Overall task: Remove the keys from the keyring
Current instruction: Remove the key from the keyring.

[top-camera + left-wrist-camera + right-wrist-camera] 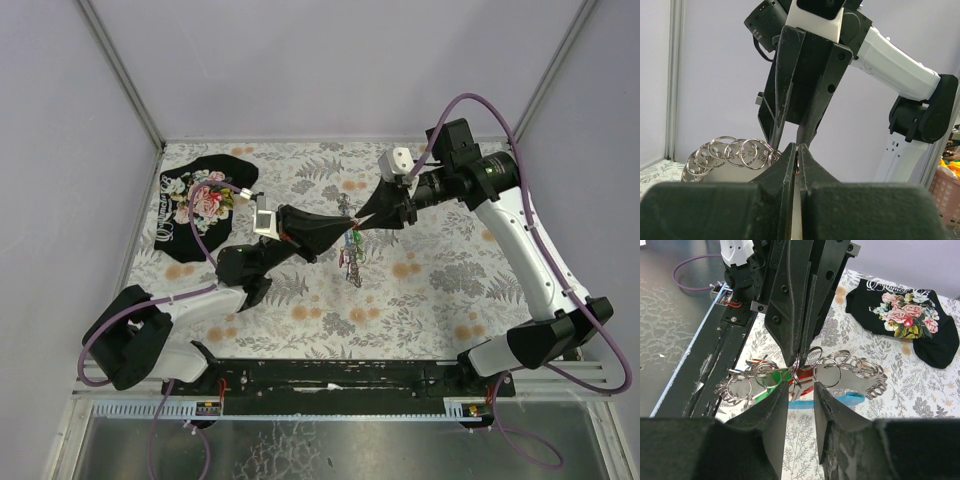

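My left gripper (343,231) is shut on the thin silvery keyring (798,154) and holds it above the table. The keys (352,256) hang below it in a cluster, with a green head (774,376) and a red head (809,376) showing among several small split rings (850,365). The light-blue fob (847,399) hangs behind them. My right gripper (801,385) is open. Its fingertips sit just in front of the ring, one on each side, facing the left gripper's tips (799,356). In the left wrist view the right gripper (790,132) stands directly behind the ring.
A black floral cloth (205,195) lies at the table's back left, and it also shows in the right wrist view (905,315). The floral tablecloth (430,290) covers the table. A black rail (330,375) runs along the near edge between the arm bases.
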`<state>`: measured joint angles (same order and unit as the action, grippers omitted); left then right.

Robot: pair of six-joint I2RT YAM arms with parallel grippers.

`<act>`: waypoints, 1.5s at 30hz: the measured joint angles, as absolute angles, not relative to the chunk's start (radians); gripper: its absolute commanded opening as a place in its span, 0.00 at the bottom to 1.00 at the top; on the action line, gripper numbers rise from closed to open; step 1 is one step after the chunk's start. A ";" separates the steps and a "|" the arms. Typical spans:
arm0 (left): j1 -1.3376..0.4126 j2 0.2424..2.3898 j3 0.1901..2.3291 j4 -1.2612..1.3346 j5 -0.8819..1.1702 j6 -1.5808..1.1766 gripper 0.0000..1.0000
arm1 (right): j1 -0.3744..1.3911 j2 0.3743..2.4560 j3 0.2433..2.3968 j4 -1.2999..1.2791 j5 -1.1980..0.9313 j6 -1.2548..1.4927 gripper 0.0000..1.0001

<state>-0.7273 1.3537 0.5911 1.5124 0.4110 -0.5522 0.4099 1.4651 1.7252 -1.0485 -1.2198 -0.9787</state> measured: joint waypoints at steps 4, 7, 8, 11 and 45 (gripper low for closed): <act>-0.727 1.354 0.593 1.514 0.411 -0.558 0.00 | 0.420 1.471 1.725 -1.052 -1.212 -1.004 0.23; -0.726 1.356 0.593 1.514 0.411 -0.563 0.00 | 0.422 1.471 1.727 -1.063 -1.210 -1.023 0.17; -0.726 1.356 0.593 1.514 0.410 -0.564 0.00 | 0.422 1.471 1.730 -1.066 -1.204 -1.028 0.15; -0.725 1.356 0.593 1.514 0.403 -0.565 0.00 | 0.423 1.471 1.737 -1.074 -1.190 -1.048 0.11; -0.717 1.358 0.593 1.513 0.344 -0.609 0.00 | 0.427 1.453 1.712 -1.051 -1.109 -0.974 0.39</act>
